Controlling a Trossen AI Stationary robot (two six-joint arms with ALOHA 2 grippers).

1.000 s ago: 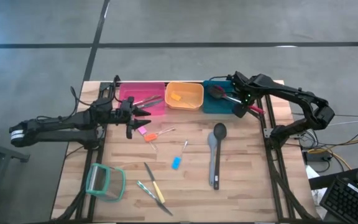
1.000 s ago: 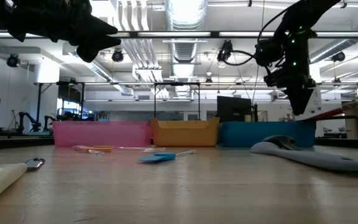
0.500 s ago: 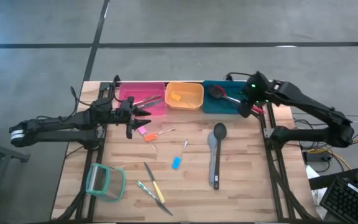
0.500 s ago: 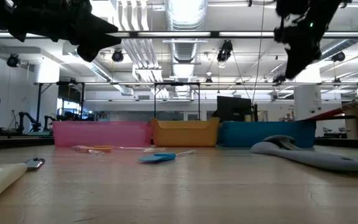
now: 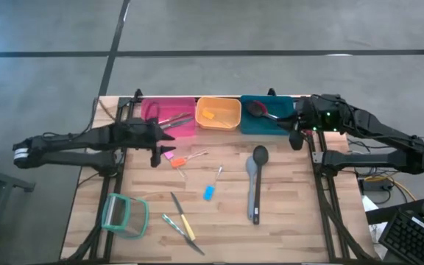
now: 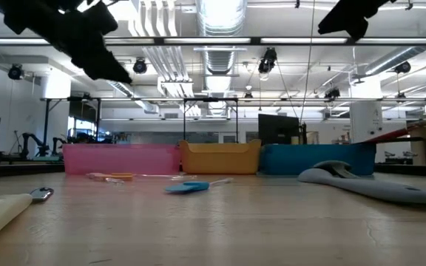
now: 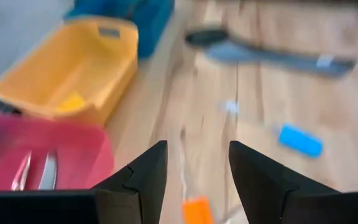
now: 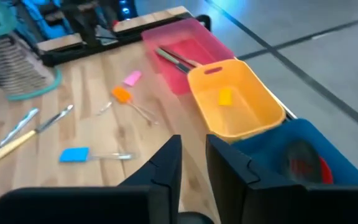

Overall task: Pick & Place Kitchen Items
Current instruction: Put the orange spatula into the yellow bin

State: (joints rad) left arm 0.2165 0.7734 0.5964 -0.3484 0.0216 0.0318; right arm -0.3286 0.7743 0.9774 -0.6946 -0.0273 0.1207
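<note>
A: Where do your two grippers stand?

B: Your left gripper (image 5: 169, 137) hangs released and empty by the pink bin (image 5: 153, 112). Your right gripper (image 5: 294, 137) hangs empty beside the teal bin (image 5: 250, 125), fingers (image 8: 166, 163) with a narrow gap.

A: Count the kitchen items.

B: On the desk (image 5: 293, 221): one grey spoon (image 5: 255, 180), one black spoon, one blue piece (image 5: 209, 192), one orange piece (image 5: 177, 162), one pink piece (image 5: 168, 154), one yellow-handled knife (image 5: 183, 219). Three bins: the pink holds two utensils (image 5: 174, 119), the orange bin (image 5: 218, 114) one yellow piece (image 5: 207, 114), the teal one dark spoon (image 5: 260, 111). One teal-framed grater (image 5: 124, 214) lies apart.
</note>
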